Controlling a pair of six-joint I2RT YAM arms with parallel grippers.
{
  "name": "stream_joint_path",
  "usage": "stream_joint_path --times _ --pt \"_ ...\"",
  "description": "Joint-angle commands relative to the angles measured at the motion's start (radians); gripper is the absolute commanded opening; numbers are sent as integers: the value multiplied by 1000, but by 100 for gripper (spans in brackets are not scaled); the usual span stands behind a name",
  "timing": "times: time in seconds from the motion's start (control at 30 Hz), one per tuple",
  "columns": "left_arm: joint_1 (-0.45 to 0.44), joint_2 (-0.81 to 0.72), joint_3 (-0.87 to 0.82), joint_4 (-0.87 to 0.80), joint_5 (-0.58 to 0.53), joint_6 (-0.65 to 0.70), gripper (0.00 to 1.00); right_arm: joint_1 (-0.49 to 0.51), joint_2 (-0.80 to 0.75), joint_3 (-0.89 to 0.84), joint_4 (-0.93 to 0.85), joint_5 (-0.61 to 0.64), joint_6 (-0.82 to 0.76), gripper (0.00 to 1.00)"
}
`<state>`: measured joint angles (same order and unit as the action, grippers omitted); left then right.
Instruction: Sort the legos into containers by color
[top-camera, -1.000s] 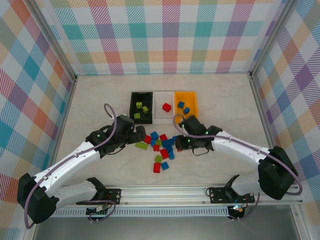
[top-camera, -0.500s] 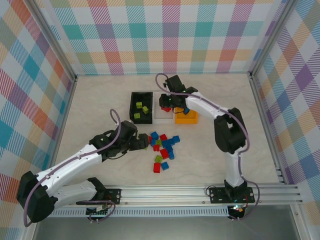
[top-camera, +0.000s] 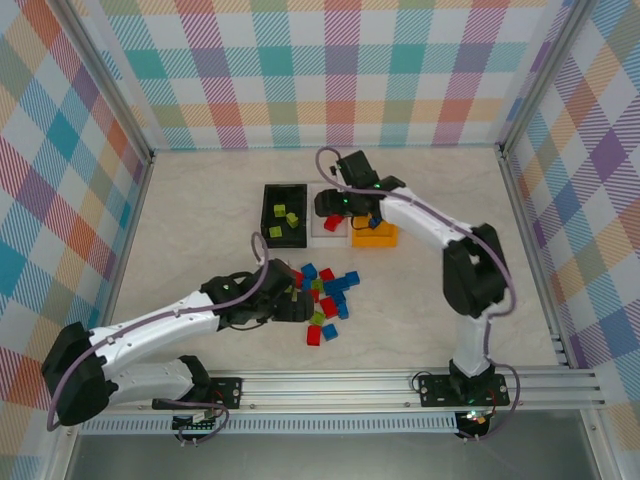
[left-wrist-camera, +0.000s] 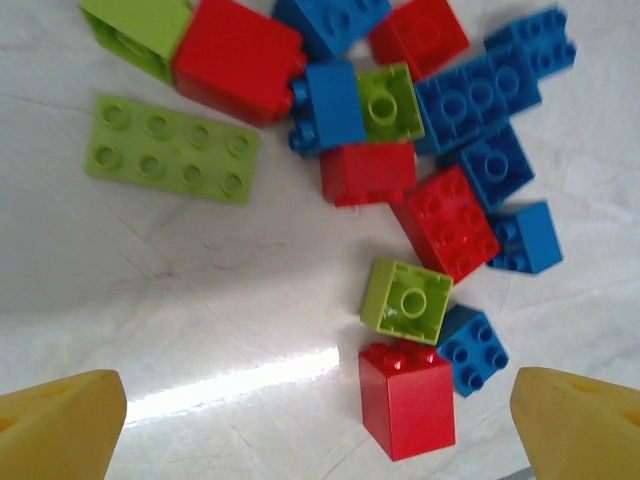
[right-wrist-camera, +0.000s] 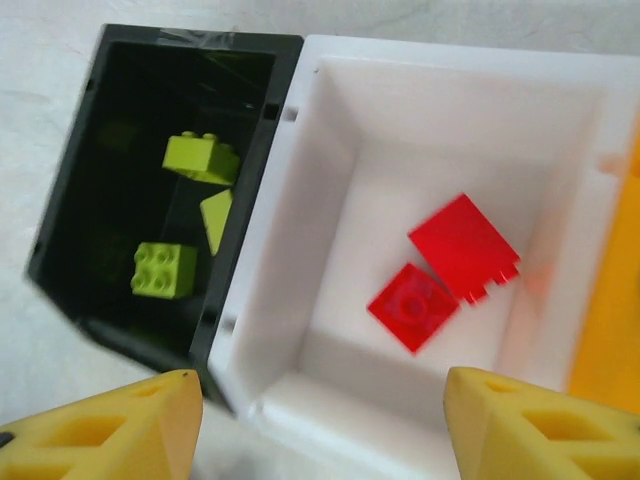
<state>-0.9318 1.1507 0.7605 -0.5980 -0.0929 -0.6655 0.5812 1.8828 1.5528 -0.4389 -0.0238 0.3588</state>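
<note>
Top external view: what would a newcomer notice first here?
The loose pile of red, blue and lime green legos mid-table, with the left gripper open over its left side. Behind it sit the black bin, white bin and orange bin in a row; the right gripper hovers open above the white bin, which holds two red bricks.

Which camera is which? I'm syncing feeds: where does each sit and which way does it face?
Top external: above and behind the bases, looking down; both arms show, left gripper above the loose legos, right gripper over the white bin.
Left wrist: straight down on the loose legos, its yellow fingertips at the bottom corners.
Right wrist: down into the black bin and white bin, fingertips at the bottom corners.
Shared: top and right wrist both show those bins.
</note>
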Motion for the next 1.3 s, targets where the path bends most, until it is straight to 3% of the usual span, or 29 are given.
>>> stream_joint_path --times 0.0,0.2,0.33,0.53,0.83,1.0,1.1,1.27 --pt "-74 58 10 -4 6 1 94 2 -149 -150 92 -44 23 66" --pt "-197 225 58 -4 -5 2 86 2 -363 -436 151 -33 49 67" --pt "-228 320 95 -19 -20 5 81 0 -449 -536 156 -18 56 67" --pt "-237 393 124 -28 -51 17 75 -3 -518 -601 177 -13 71 67" --pt "-237 440 151 -37 -79 31 43 -7 -534 -623 178 -10 72 67" --pt "-236 363 182 -90 -132 17 34 -9 -558 -643 184 -10 82 67" --pt "-194 272 221 -111 -169 26 35 -11 -573 -660 189 -11 88 67" --pt "7 249 358 -51 -140 112 34 -11 -592 -704 210 -17 110 67"
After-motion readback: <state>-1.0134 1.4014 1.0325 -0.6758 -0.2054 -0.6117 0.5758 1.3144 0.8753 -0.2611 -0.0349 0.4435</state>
